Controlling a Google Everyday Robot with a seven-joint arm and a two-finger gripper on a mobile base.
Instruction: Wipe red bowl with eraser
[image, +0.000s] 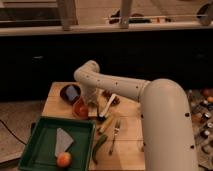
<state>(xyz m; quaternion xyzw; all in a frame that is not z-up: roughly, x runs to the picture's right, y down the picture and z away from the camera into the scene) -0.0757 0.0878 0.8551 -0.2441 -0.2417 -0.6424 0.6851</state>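
Observation:
The red bowl (80, 108) sits on the wooden table (127, 150), just above the green tray. My gripper (92, 103) hangs down from the white arm (115, 86) and is low at the bowl's right rim, over its inside. A small tan block, probably the eraser (93, 112), shows at the gripper's tip against the bowl. The gripper hides the right part of the bowl.
A dark bowl with a bluish item (70, 93) stands just behind the red bowl. The green tray (40, 150) at the front left holds a grey cloth (63, 140) and an orange fruit (63, 159). A white utensil (110, 105), a fork (115, 135) and a green pepper (100, 145) lie to the right.

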